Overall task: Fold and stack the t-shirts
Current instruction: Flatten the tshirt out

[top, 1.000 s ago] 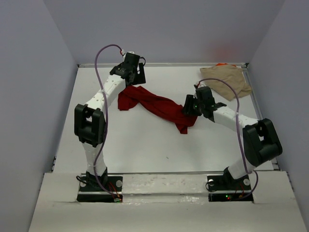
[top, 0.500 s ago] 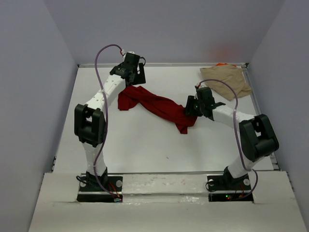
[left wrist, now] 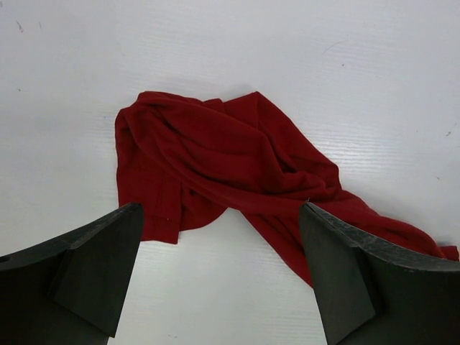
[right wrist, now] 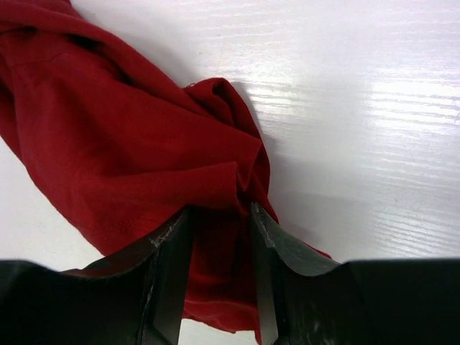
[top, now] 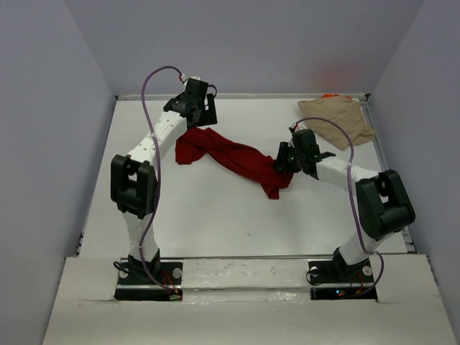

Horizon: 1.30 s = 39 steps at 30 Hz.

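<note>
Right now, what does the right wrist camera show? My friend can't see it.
The two black fingers of the right gripper straddle a bunched fold of the dark red t-shirt. The rest of the shirt spreads up and left across the white table.

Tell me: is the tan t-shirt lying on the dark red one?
No, the tan t-shirt sits at the far right corner, apart from the dark red t-shirt.

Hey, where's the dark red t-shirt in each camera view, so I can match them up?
Top external: dark red t-shirt, crumpled mid-table.
Left wrist: centre of the picture, beyond the open left gripper.
Right wrist: left half, a fold between the right gripper's open fingers.
Shared landmark: the white table.
</note>
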Tool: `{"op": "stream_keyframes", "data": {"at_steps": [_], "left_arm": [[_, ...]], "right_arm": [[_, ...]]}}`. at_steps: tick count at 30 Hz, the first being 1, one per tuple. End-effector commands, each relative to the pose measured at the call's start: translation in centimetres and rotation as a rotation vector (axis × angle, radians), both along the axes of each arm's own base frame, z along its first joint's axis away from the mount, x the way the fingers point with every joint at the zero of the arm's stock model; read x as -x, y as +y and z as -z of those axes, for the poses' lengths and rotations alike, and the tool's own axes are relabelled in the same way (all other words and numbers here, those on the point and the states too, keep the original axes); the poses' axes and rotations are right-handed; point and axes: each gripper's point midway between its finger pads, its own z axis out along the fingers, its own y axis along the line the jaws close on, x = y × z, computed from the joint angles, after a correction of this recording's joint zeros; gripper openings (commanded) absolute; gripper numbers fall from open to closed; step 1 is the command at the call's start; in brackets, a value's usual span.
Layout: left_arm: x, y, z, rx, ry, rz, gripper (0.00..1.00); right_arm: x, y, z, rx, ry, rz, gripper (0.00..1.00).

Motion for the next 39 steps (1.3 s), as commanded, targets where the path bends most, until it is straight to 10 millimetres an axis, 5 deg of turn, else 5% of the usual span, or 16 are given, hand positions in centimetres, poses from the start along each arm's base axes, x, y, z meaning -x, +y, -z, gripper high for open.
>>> {"op": "stream_keyframes", "data": {"at_steps": [1,21,29,39], "left_arm": [[-0.1,-0.4,0.5,-0.001,-0.005,0.011,0.99],[-0.1,0.0,1.3,-0.028,0.005,-0.009,0.99],[0.0,-0.1,1.4,-0.028,0.005,-0.003,0.99],[-0.1,-0.3,1.6,-0.025,0.007,0.001,0.99]], "right_arm": [[-1.8,-0.3,-1.0,0.022,-0.074,0.004,0.42],[-1.7,-0.6,-1.3,0.042,-0.093,-0.004,0.43],[-1.6,-0.3,-1.2,0.041,-0.089,-0.011,0.35],[-1.9,-0.3,-1.2,0.048,-0.092,-0.008,0.0]]}}
